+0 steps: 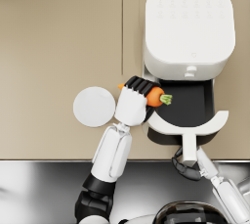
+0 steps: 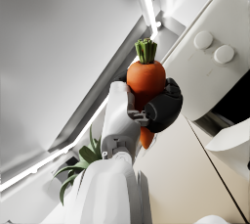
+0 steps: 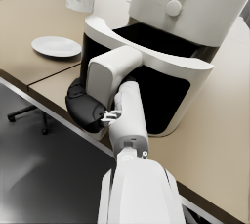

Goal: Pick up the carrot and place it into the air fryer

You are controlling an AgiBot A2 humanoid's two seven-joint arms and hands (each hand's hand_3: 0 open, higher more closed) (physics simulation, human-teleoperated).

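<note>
The broad beige table (image 1: 58,47) carries a white, rounded-square air fryer (image 1: 188,22) at far right, its black drawer (image 1: 188,103) pulled out toward the near edge. The right robot hand (image 3: 85,108) is wrapped around the drawer's white handle (image 3: 105,74). A round white plate (image 1: 93,106) lies left of the drawer. The left robot hand (image 1: 136,93) holds the orange carrot (image 1: 155,97) with green stub just at the drawer's left edge, above the table.
</note>
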